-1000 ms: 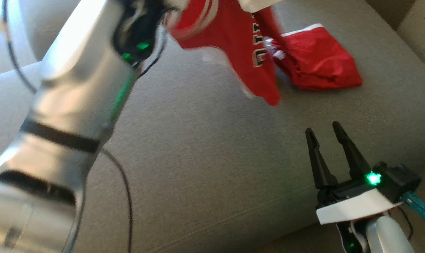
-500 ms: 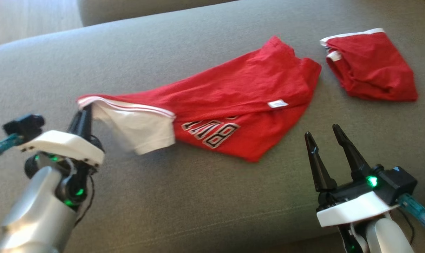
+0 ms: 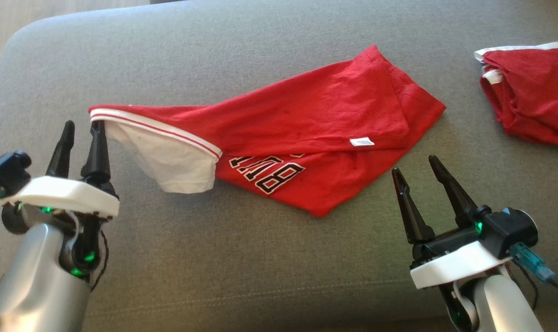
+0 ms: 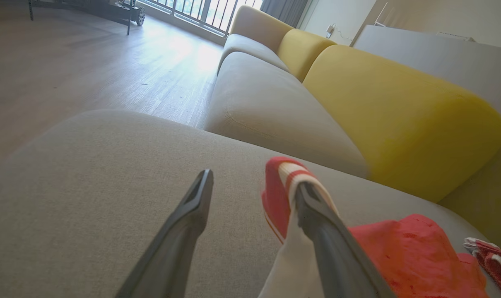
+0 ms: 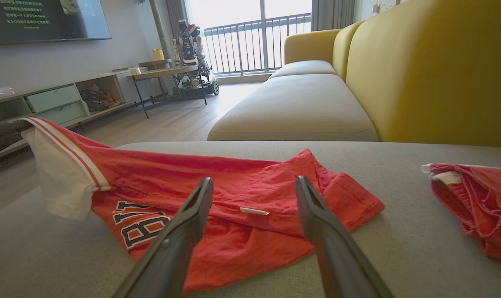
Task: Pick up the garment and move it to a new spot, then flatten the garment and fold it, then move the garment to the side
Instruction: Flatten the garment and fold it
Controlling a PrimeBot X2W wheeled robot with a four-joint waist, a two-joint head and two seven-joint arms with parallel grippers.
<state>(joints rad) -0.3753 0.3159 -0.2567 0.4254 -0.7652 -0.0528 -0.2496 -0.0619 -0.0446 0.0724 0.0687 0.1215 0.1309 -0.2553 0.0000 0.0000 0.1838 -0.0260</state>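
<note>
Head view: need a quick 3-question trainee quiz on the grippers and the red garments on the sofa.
1. True or false: the left gripper is shut on the red jersey.
2. On the grey sofa cushion, the smaller red garment lies: A) to the jersey's left; B) to the jersey's right, apart from it; C) on top of it.
3. Fill in: the right gripper is ___ and holds nothing.

Key: 1. False: its fingers are spread, with the jersey's striped hem draped on one. 2. B. 3. open.
</note>
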